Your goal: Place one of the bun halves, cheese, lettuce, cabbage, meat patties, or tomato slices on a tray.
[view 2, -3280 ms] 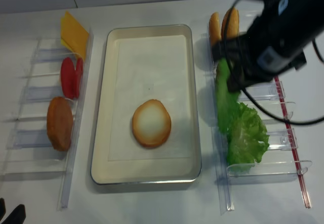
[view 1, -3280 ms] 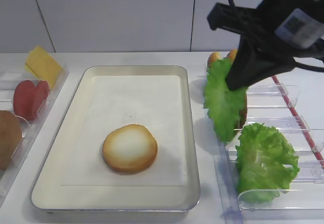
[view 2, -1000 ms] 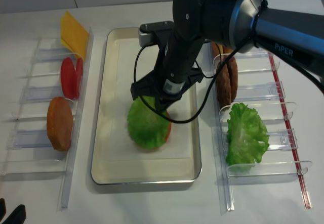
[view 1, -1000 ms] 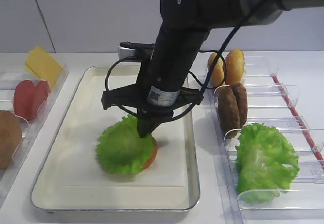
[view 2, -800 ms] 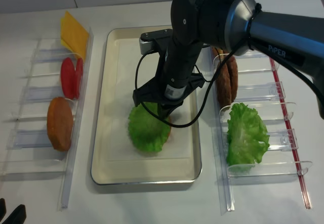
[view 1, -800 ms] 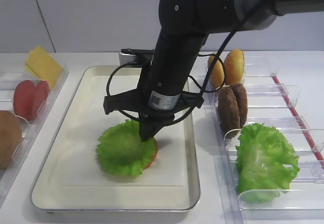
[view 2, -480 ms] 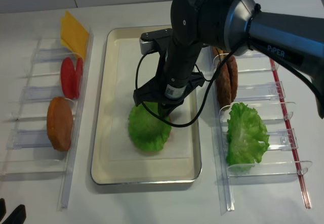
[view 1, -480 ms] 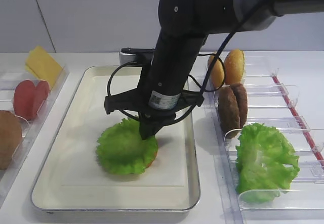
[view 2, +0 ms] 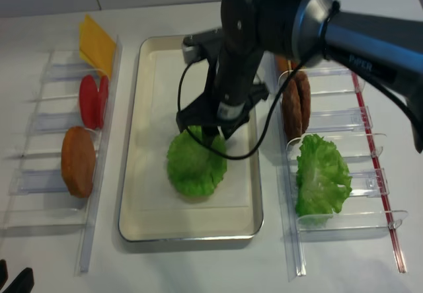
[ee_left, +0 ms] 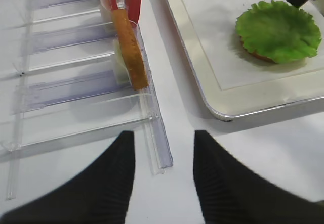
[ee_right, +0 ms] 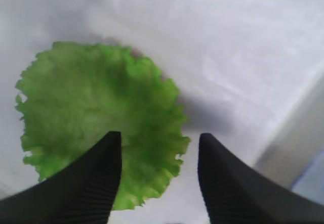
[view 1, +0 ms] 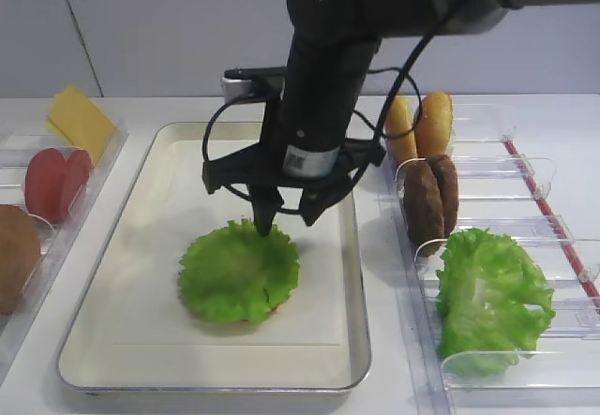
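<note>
The round frilly lettuce (view 1: 239,273) (view 2: 196,163) lies flat on a bun half (ee_left: 255,56) on the white paper of the cream tray (view 1: 150,246). Only the bun's brown edge shows under the leaf. My right gripper (view 1: 286,218) (ee_right: 159,135) hangs just above the leaf's far right edge. It is open, with nothing between its fingers, and the lettuce (ee_right: 96,118) shows below them. My left gripper (ee_left: 163,135) is open over the bare table, near the end of the left rack (ee_left: 157,148).
The left rack holds cheese (view 2: 96,43), tomato slices (view 2: 92,100) and a bun half (view 2: 78,161). The right rack holds bun halves (view 1: 422,126), meat patties (view 1: 431,200) and a tall bunch of wavy leaves (view 1: 487,298). The right arm stands over the tray's middle.
The right gripper carried the lettuce from the right rack onto the bun half, then opened and lifted off. The leaf now lies flat. The left gripper has not visibly moved.
</note>
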`<state>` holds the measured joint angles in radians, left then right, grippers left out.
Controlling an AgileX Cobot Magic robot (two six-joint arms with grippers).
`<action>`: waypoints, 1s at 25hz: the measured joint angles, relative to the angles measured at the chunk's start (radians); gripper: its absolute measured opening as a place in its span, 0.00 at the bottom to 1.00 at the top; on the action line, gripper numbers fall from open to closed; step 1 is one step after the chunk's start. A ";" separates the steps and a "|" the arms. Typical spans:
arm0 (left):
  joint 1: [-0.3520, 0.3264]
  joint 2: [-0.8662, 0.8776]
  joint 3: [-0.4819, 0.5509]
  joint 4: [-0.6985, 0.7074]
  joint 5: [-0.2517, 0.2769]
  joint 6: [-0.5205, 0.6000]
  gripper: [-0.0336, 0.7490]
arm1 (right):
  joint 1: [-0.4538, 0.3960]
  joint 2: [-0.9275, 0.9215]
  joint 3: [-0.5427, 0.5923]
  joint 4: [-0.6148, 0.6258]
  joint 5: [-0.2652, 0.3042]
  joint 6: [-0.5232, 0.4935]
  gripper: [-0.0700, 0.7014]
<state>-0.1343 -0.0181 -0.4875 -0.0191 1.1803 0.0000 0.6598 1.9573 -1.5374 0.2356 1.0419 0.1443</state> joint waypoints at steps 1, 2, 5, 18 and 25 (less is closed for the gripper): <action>0.000 0.000 0.000 0.000 0.000 0.000 0.38 | 0.000 0.000 -0.031 -0.043 0.032 0.018 0.62; 0.000 0.000 0.000 0.000 0.000 0.000 0.38 | 0.000 0.000 -0.066 -0.085 0.069 0.035 0.66; 0.000 0.000 0.000 0.000 0.000 0.000 0.38 | 0.000 0.000 -0.167 -0.187 0.162 0.064 0.73; 0.000 0.000 0.000 0.000 0.000 0.000 0.38 | -0.002 -0.131 -0.281 -0.366 0.199 0.055 0.74; 0.000 0.000 0.000 0.000 0.000 0.000 0.38 | -0.141 -0.321 -0.176 -0.397 0.201 0.027 0.74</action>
<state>-0.1343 -0.0181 -0.4875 -0.0191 1.1803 0.0000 0.5184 1.6365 -1.7129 -0.1614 1.2433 0.1709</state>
